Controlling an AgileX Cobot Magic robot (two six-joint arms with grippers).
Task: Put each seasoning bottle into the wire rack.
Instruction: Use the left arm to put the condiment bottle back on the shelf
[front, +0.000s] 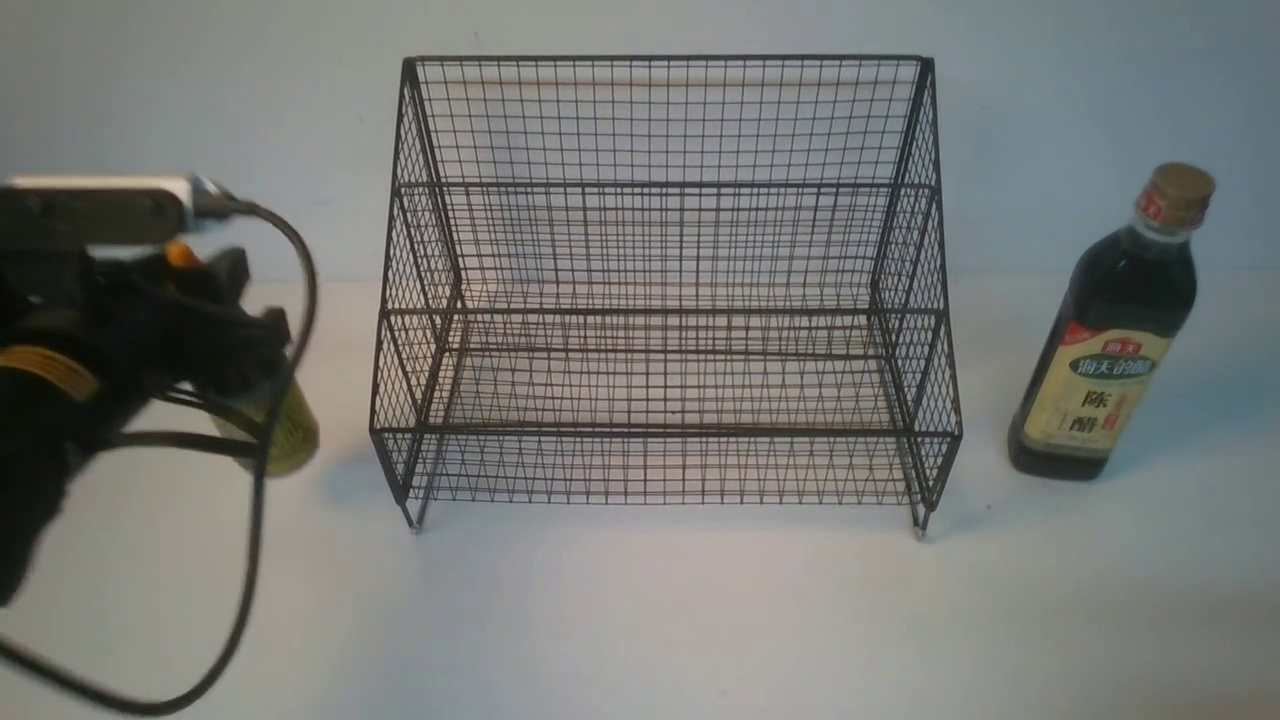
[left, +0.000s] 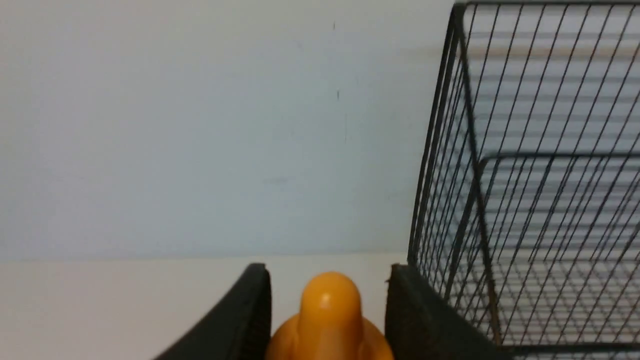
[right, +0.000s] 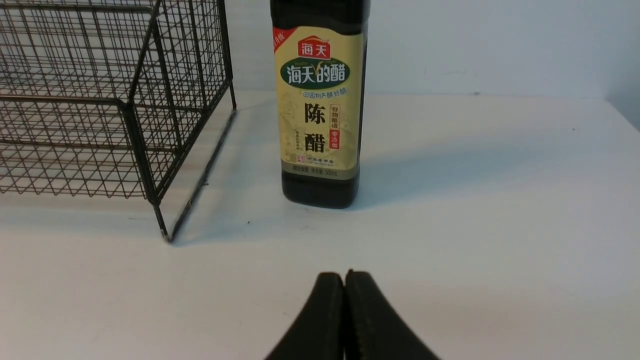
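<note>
The wire rack (front: 660, 430) stands mid-table, both tiers bare. The small squat bottle (front: 290, 435) with yellow label stands left of the rack. My left gripper (front: 235, 335) is shut on its upper part. In the left wrist view the orange nozzle cap (left: 330, 310) sits between the fingers of the left gripper (left: 327, 272), with the rack's side (left: 480, 200) close by. The tall bottle (front: 1100, 390) with tan cap stands upright right of the rack. It also shows in the right wrist view (right: 320, 115), ahead of my shut, empty right gripper (right: 345, 276).
A black cable (front: 262, 500) loops from the left arm down over the table's front left. A pale wall runs behind the rack. The rack's corner (right: 137, 145) stands close to the tall bottle. White tabletop (front: 660, 620) lies in front.
</note>
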